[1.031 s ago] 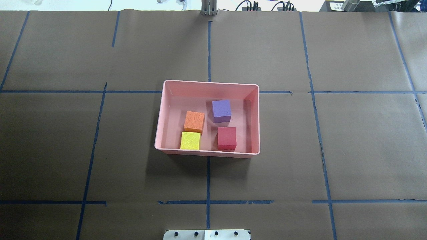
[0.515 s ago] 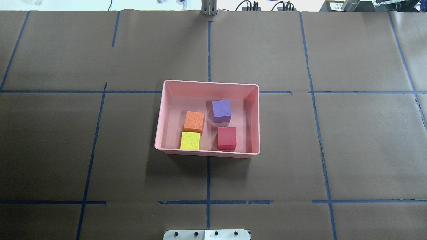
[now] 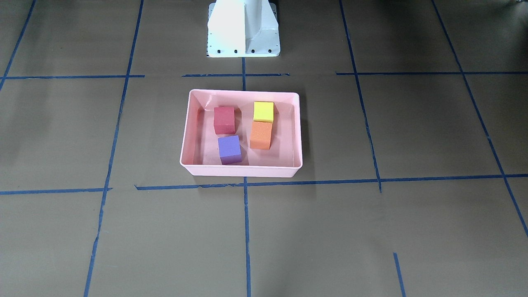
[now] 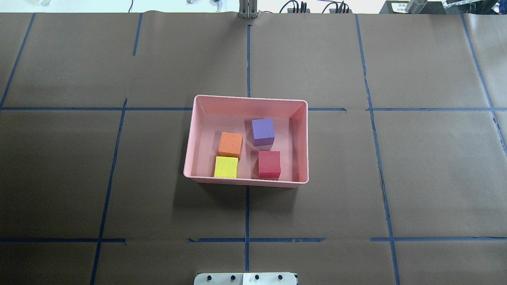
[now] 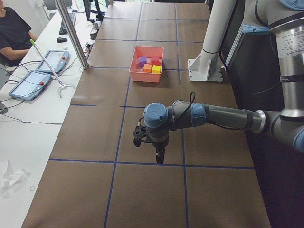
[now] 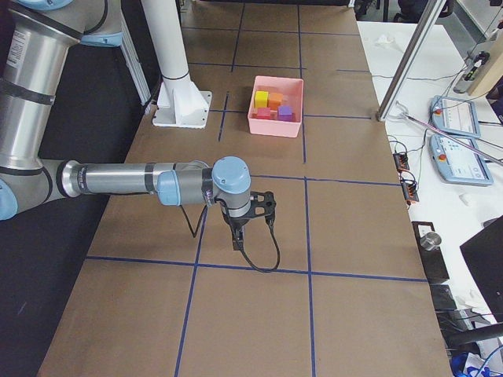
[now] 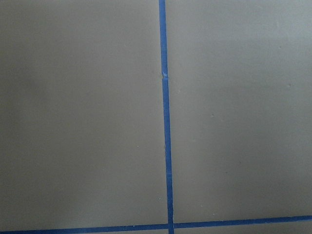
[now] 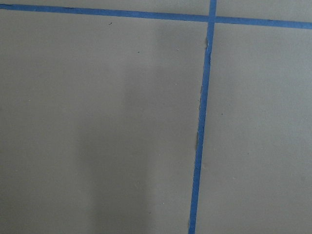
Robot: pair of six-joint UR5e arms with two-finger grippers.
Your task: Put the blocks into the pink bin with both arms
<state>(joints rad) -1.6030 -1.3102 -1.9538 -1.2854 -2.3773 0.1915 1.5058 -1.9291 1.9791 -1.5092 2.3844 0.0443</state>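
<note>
Only side views show the left hand (image 5: 160, 156) and right hand (image 6: 237, 238); both are empty, but whether they are open cannot be told. Four matte foam blocks (image 4: 263, 130) sit in the glossy pink bin (image 4: 237, 106).

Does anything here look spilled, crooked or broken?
Nothing stands out. The orange block, purple block, yellow block and red block all sit flat inside the bin; none has spilled out.

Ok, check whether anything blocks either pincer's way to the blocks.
Nothing visible: red block, purple block, orange block and yellow block lie uncovered in the pink bin, bare paper between it and the left pincer and right pincer.
</note>
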